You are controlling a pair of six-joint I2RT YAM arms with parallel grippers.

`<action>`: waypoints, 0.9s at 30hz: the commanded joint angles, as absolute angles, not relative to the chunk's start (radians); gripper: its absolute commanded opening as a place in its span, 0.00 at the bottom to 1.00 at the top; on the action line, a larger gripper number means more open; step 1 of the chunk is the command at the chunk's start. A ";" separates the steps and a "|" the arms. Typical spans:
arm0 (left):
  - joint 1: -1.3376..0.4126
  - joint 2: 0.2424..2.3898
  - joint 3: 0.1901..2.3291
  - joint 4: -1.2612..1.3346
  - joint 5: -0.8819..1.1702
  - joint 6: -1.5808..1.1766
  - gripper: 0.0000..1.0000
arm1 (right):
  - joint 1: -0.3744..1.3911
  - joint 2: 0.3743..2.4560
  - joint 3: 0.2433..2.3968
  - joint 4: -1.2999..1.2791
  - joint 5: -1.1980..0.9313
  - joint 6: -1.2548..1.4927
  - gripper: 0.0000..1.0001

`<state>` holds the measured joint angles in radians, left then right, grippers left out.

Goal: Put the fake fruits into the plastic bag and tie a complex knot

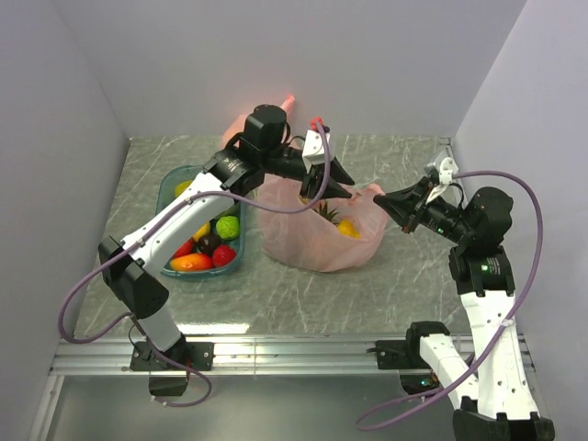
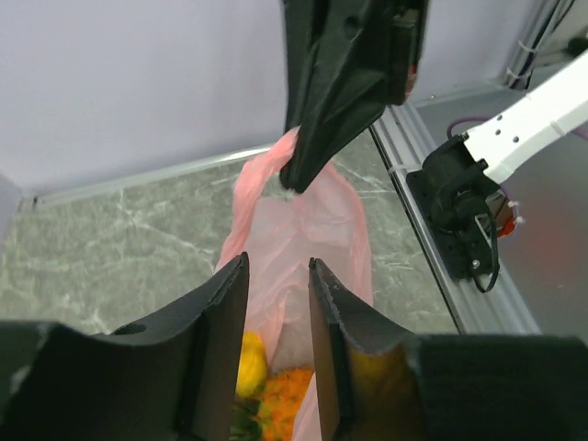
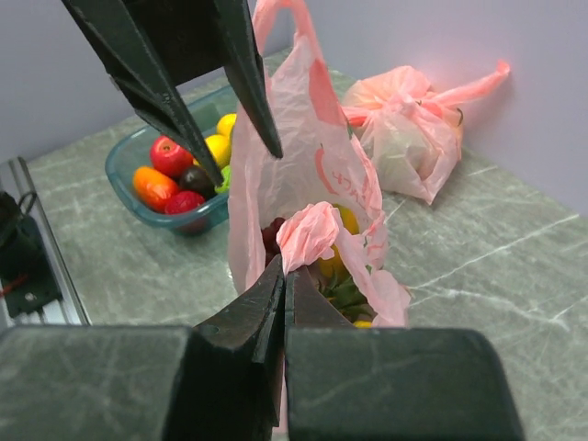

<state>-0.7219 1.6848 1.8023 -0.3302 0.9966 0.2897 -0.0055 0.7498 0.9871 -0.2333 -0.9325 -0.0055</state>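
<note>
Roughly at the middle of the table (image 1: 404,294) stands the plastic bag (image 1: 312,243), thin, salmon-pink and see-through, with its mouth pulled open toward the top. Some fruits (image 2: 253,363) already lie inside it: a yellow one, an orange one beside it, and some green leaves that the top view shows near the mouth. One handle (image 3: 308,234) of the bag is bunched into a small pink wad and pinched in the right gripper (image 1: 384,199), whose jaws are clenched on it at the bag's right side, so that the edge is drawn out toward that arm. The other handle (image 3: 285,32) stands up tall on the far side of the mouth, just beside one finger of the left gripper (image 1: 329,184). That gripper hangs over the bag's opening, pointing nearly level, its jaws released and parted with nothing between them. To the left of the bag, near but apart from it, sits a clear teal tub (image 1: 170,188) that holds more fruit: a lime (image 1: 227,226), a red apple (image 3: 171,152), an orange mango (image 1: 191,263) and a dark piece among them. Against the back wall lies a second, paler pink bag (image 3: 404,138), tied shut, with a long pink tail (image 3: 478,83) pointing away along the wall.
</note>
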 commanded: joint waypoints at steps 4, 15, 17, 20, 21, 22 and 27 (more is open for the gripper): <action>-0.790 1.661 1.835 -0.295 0.999 0.429 0.35 | 0.051 0.773 1.002 -0.250 -0.974 -0.113 0.01; -0.833 1.701 1.847 -0.328 0.925 0.480 0.36 | 0.098 0.782 1.014 -0.279 -0.992 -0.178 0.02; -0.834 1.698 1.835 -0.316 0.899 0.479 0.37 | 0.104 0.785 1.019 -0.288 -0.991 -0.190 0.02; -0.836 1.701 1.836 -0.319 0.888 0.497 0.36 | 0.110 0.788 1.025 -0.298 -0.996 -0.202 0.02; -0.836 1.704 1.841 -0.327 0.879 0.506 0.36 | 0.112 0.788 1.026 -0.301 -0.997 -0.206 0.02; -0.838 1.709 1.844 -0.336 0.873 0.520 0.36 | 0.113 0.790 1.029 -0.301 -1.000 -0.207 0.02; -0.841 1.724 1.864 -0.400 0.879 0.581 0.38 | 0.118 0.796 1.035 -0.295 -0.999 -0.218 0.02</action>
